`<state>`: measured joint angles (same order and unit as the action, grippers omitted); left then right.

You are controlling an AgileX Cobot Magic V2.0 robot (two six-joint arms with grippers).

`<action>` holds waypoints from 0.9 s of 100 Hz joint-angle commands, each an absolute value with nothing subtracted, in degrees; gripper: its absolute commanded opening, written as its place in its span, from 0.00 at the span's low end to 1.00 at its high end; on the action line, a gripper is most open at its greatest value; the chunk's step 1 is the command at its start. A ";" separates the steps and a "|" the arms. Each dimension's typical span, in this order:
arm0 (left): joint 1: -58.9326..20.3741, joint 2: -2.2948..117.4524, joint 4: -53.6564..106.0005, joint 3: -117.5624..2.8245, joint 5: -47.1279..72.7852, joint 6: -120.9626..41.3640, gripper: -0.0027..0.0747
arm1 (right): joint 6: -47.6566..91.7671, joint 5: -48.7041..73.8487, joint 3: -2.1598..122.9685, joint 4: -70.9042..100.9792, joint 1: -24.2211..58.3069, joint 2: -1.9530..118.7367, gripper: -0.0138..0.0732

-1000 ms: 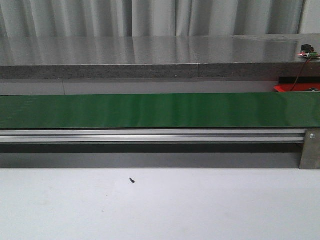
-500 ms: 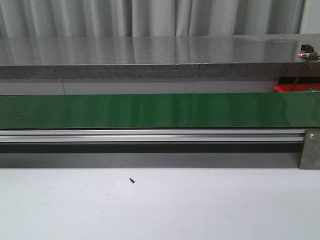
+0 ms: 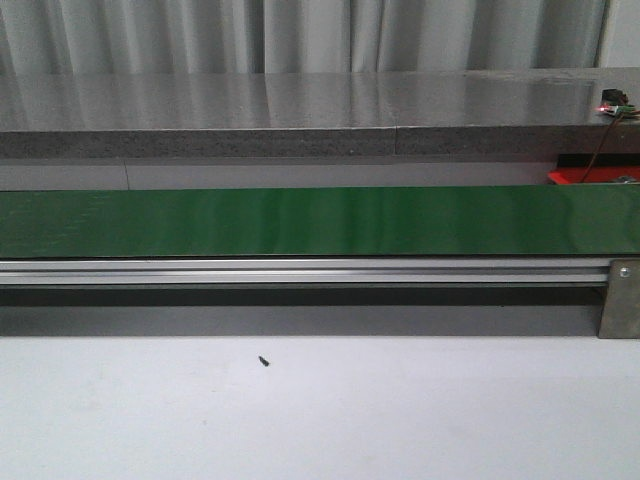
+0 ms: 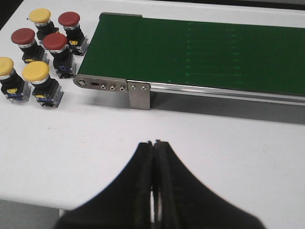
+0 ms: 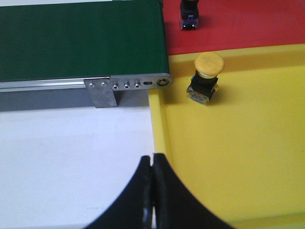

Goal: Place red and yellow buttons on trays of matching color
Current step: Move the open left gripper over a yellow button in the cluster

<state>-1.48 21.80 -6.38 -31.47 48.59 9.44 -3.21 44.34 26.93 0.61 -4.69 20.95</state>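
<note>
Three red buttons [image 4: 55, 41] and three yellow buttons [image 4: 35, 71] stand in a cluster on the white table off the belt's end. My left gripper [image 4: 153, 142] is shut and empty over the table in front of that end, well short of the cluster. The yellow tray [image 5: 248, 143] holds one yellow button [image 5: 208, 64] upright. Beside it, the red tray [image 5: 248, 24] carries a button body [image 5: 189, 14] whose cap is cut off by the frame edge. My right gripper [image 5: 152, 155] is shut and empty at the yellow tray's rim. The front view shows only a sliver of the red tray [image 3: 590, 176].
The long green belt [image 3: 300, 222] runs across the table on an aluminium rail [image 3: 300, 270] with metal brackets [image 3: 620, 298]. A grey shelf [image 3: 300, 140] lies behind it, bearing a small board with a red light [image 3: 615, 105]. A black speck [image 3: 264, 361] marks the white table.
</note>
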 commanded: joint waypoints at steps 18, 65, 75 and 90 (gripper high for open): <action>-1.79 29.24 -7.57 -32.90 39.98 13.82 0.01 | -3.28 40.86 28.43 0.68 -4.49 21.36 0.09; 6.39 38.63 -7.13 -32.90 33.08 14.71 0.01 | -3.28 40.86 28.43 0.68 -4.49 21.36 0.09; 8.65 39.78 -7.13 -32.90 32.28 14.71 0.01 | -3.28 40.86 28.43 0.68 -4.49 21.36 0.09; 14.19 41.63 -6.55 -33.02 31.40 14.71 0.01 | -3.28 40.86 28.43 0.68 -4.49 21.36 0.09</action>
